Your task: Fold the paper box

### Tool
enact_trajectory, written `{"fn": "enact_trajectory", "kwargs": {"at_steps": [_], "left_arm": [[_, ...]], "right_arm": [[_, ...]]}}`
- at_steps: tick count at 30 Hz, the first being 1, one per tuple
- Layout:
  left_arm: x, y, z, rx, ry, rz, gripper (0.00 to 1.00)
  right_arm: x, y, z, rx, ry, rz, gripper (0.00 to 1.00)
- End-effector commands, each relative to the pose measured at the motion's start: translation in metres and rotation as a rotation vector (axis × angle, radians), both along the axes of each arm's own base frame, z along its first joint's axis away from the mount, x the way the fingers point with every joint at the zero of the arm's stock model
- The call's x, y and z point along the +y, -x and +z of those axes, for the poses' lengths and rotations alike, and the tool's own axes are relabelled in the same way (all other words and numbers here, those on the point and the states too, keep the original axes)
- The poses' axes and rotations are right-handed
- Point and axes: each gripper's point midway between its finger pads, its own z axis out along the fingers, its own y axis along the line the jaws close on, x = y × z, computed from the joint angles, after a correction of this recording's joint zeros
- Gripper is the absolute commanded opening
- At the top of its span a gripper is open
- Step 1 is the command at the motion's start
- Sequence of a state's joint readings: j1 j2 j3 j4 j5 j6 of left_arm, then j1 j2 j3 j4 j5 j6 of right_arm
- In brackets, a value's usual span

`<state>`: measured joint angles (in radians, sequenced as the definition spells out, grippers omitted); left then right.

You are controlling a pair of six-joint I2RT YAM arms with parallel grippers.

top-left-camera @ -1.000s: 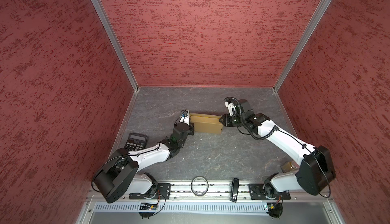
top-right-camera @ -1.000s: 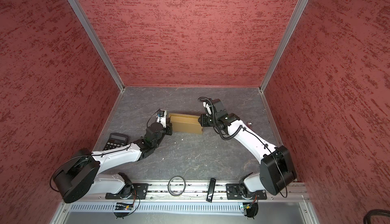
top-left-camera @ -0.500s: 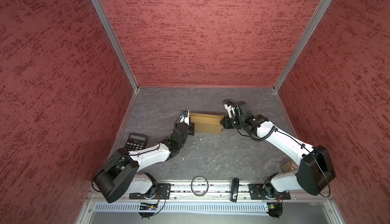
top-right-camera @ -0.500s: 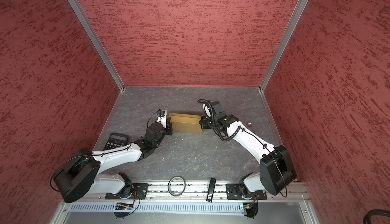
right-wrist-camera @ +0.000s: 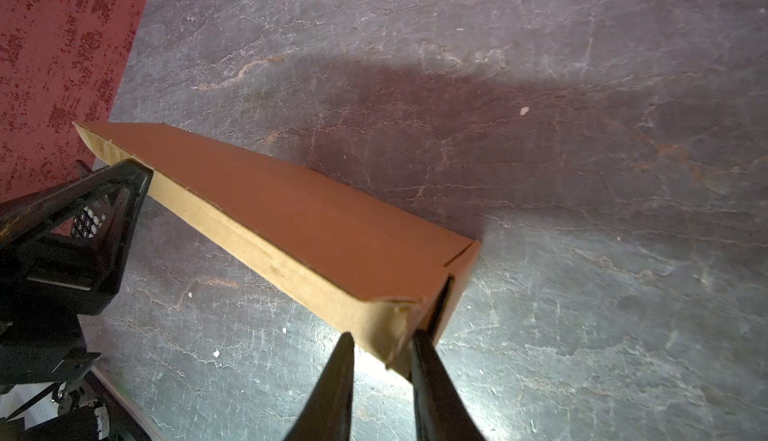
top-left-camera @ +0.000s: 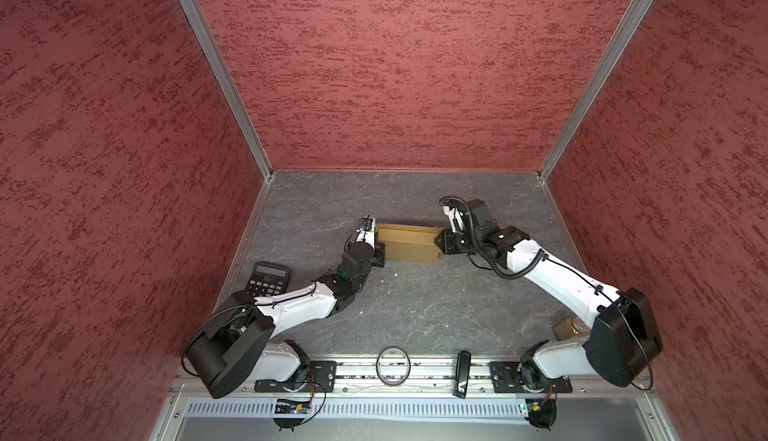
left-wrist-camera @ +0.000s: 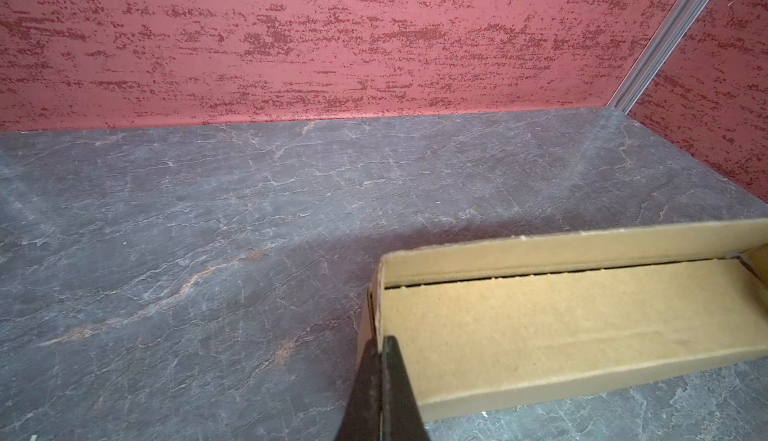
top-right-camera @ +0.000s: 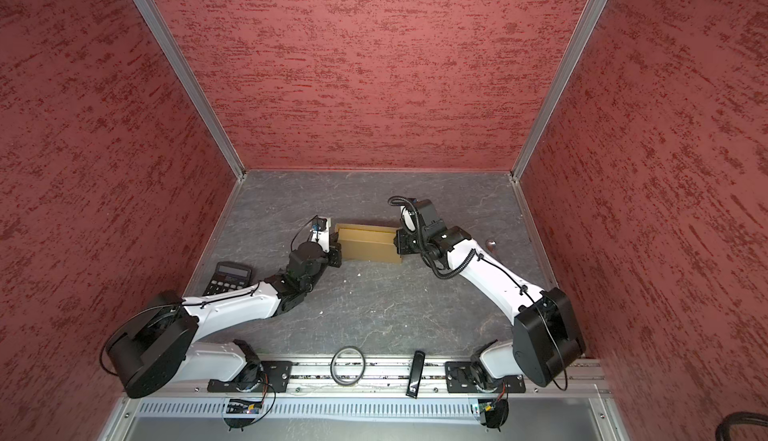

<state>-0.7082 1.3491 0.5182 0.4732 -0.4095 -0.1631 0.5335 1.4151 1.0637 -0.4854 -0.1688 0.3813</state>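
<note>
At table centre: paper box (top-left-camera: 409,243) lies between arms. Left gripper (left-wrist-camera: 380,360) fully closed, pinching end wall. Right gripper (right-wrist-camera: 384,360) part-open around opposite corner — grip unconfirmed. Keep left pinch firm; press right flap squarely along crease — avoid skewing box.

Even bright overhead light, top views sharp with mild wide-angle splay at the walls. Right wrist view: broad soft shadow across the tabletop (right-wrist-camera: 582,86) beyond the paper box (right-wrist-camera: 316,227), glare on the slate close to the lens, near fingers (right-wrist-camera: 332,393) blurred. Left wrist view slightly soft.
</note>
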Motion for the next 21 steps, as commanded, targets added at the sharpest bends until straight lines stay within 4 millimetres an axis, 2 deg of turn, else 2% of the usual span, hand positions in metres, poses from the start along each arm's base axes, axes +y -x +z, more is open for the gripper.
{"fn": "enact_trajectory", "kwargs": {"at_steps": [1,9,18,21], "left_arm": [[0.005,0.039,-0.087,0.273,-0.189,-0.107,0.03],[0.004,0.039,-0.087,0.273,-0.191,-0.109,0.02],[0.004,0.039,-0.087,0.273,-0.191,-0.108,0.02],[0.004,0.039,-0.087,0.272,-0.191,-0.107,0.02]], "right_arm": [[-0.006,0.000,0.010,-0.023,0.023,-0.026,0.27],[-0.010,0.000,0.024,-0.063,0.022,-0.039,0.29],[-0.013,0.001,0.026,-0.072,0.035,-0.036,0.32],[-0.013,0.005,0.038,-0.116,0.059,0.024,0.38]]}}
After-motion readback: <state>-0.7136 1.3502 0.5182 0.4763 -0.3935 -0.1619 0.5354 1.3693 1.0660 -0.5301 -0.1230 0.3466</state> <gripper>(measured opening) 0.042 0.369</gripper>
